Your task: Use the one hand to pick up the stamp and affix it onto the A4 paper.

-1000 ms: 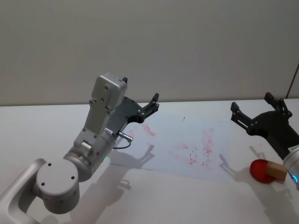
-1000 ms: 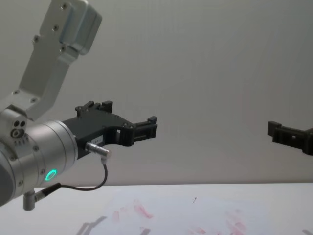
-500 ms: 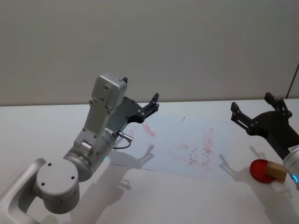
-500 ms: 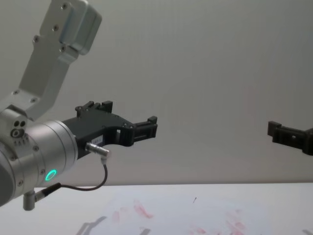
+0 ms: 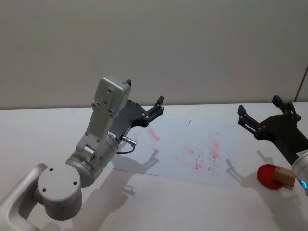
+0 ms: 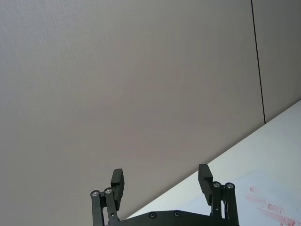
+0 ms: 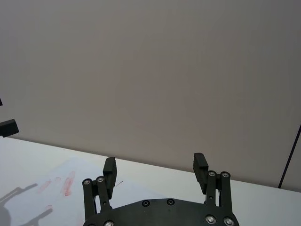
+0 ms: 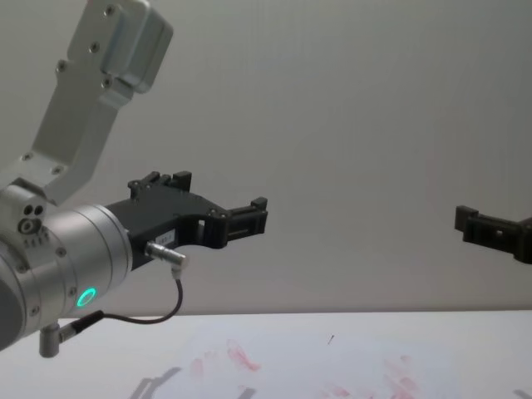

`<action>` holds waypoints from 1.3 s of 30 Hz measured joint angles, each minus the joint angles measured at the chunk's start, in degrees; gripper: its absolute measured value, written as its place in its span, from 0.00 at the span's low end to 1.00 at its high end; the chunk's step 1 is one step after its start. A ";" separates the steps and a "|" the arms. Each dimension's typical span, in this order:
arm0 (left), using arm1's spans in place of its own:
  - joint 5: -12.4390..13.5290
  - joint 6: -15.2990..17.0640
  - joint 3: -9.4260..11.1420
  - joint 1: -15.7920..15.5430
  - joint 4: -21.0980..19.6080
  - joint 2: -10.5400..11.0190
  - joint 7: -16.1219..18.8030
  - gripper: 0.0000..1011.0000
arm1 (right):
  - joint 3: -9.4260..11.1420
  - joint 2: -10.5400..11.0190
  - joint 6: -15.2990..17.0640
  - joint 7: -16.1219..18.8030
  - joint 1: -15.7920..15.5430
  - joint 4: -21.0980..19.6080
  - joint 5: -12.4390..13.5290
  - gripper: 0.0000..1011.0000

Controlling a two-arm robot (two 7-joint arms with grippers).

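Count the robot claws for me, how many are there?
2. The left gripper hangs open, raised at the left side of the A4 paper. The right gripper hangs open by the paper's right edge, near the stamp.

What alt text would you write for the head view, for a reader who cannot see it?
Both grippers hover open above a white table: the left gripper over the left edge of the red-smudged A4 paper, the right gripper near a tan stamp at a red round pad.
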 joint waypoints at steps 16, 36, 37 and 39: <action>0.00 0.00 0.00 0.00 0.00 0.00 0.00 0.99 | 1.91 2.98 0.89 -0.91 -2.73 -1.32 1.49 0.99; 0.00 0.00 0.00 0.00 0.00 0.00 0.00 0.99 | 6.81 11.17 4.81 -2.02 -11.71 -3.60 3.78 0.99; 0.00 0.00 0.00 0.00 0.00 0.00 0.00 0.99 | 6.91 11.37 4.98 -1.87 -11.90 -3.60 3.79 0.99; 0.00 0.00 0.00 0.00 0.00 0.00 0.00 0.99 | 7.13 11.79 5.54 -1.36 -12.26 -3.60 3.80 0.99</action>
